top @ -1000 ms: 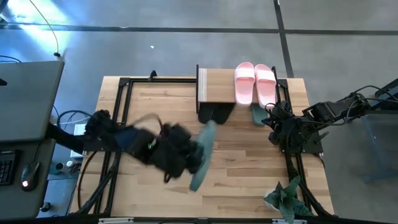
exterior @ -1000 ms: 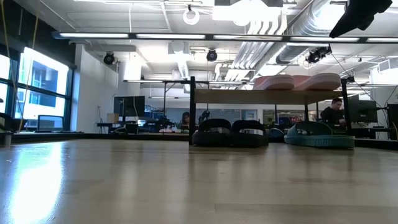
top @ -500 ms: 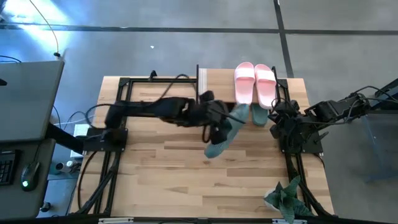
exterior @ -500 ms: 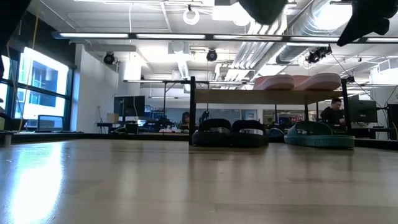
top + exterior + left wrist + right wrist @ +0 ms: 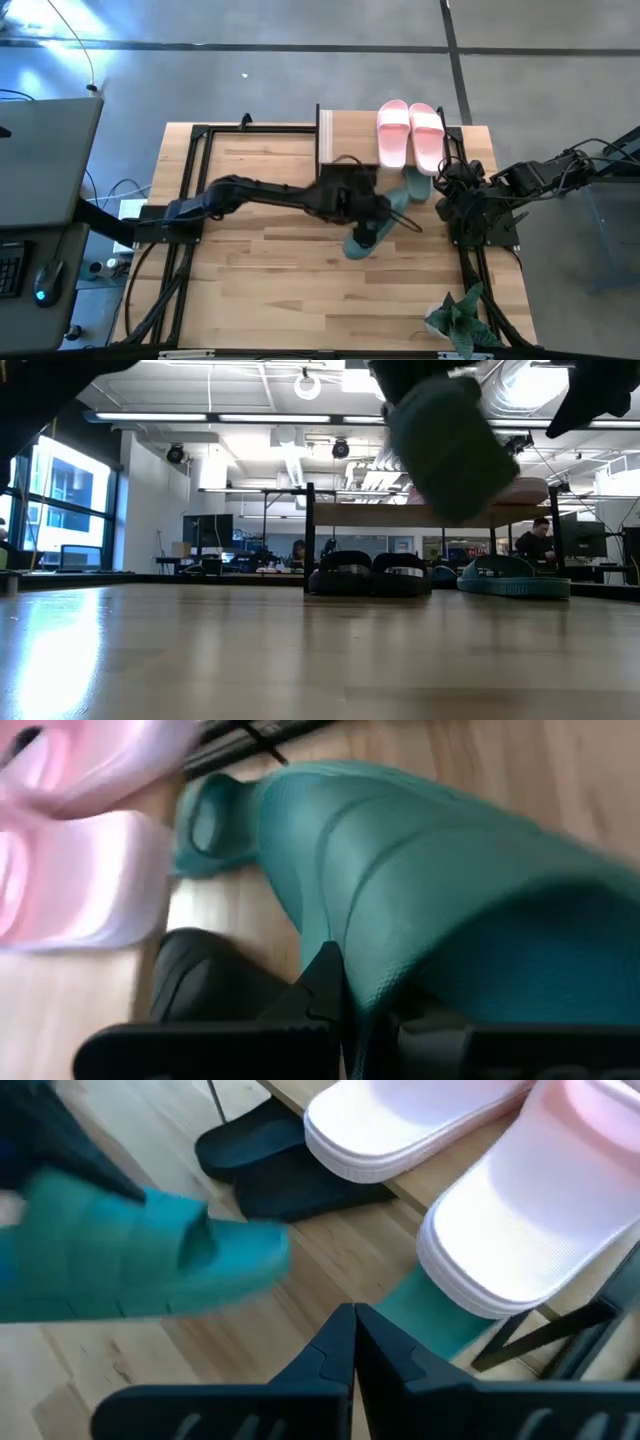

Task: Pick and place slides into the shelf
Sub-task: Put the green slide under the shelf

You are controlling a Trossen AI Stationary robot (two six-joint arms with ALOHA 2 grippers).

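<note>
The shelf (image 5: 350,135) stands at the table's far edge with a pink pair of slides (image 5: 410,135) on its plank top. A black pair (image 5: 370,575) rests on the table under it, and beside that pair lies one dark green slide (image 5: 512,578). A second dark green slide (image 5: 368,230) hangs in the air in front of the shelf, with my left gripper (image 5: 375,207) shut on it. My right gripper (image 5: 352,1342) is shut on nothing, at the table's right side near the shelf. My left gripper pinches the green slide's edge (image 5: 368,982) between its two fingers, slanting down from the table's left side. The slide is lifted clear of the table (image 5: 445,445) and tilted, with one end toward the shelf and the other toward the table's near edge.
A black metal frame (image 5: 190,180) runs round the tabletop's edges. A small green plant (image 5: 455,318) sits at the near right corner. Bare wood (image 5: 280,270) lies in front of the shelf. A person sits in the room behind the table (image 5: 540,540).
My left gripper has swung from the table's near left across toward the shelf, sinking and rolling its wrist. The green slide has gone with it, staying clear of the table and turning about.
</note>
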